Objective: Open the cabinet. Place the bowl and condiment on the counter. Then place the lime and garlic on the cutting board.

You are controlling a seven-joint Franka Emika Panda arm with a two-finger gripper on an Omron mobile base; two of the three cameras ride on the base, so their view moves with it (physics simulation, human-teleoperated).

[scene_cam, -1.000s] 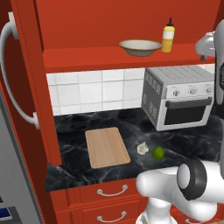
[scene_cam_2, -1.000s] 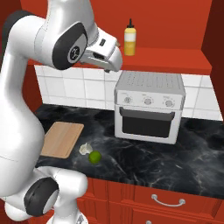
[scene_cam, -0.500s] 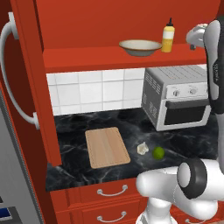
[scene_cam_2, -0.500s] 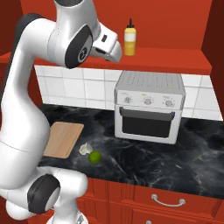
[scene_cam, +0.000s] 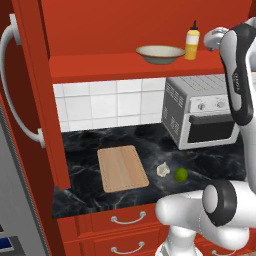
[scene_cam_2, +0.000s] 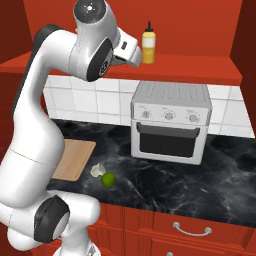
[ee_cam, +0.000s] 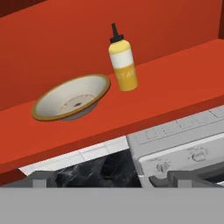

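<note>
The cabinet (scene_cam: 35, 100) stands open, its door swung out to the left with the long silver handle facing the room, so that step looks done. Its red shelf (ee_cam: 166, 87) carries the 2 things due to come down first. Below it the counter (scene_cam_2: 220, 175) holds a toaster oven (scene_cam_2: 170, 122) on the right, and the board (scene_cam: 122, 167) lies flat to the left of it.

The bowl (ee_cam: 72, 98) sits upright on the shelf. The bottle (ee_cam: 122, 59) stands upright just right of it, close but apart, cap pointing up.

The gripper (scene_cam_2: 134, 54) is raised to shelf level just in front of the shelf edge, fingers spread wide and holding nothing. From the hand view, both things lie ahead and slightly above, the bowl left of centre and the bottle near centre. The bottle's long axis is vertical, so a level reach with the fingers either side of its body looks like the natural next grasp.

The garlic (scene_cam: 163, 169) and lime (scene_cam: 181, 174) rest on the counter just right of the board, side by side, neither on it yet.
</note>
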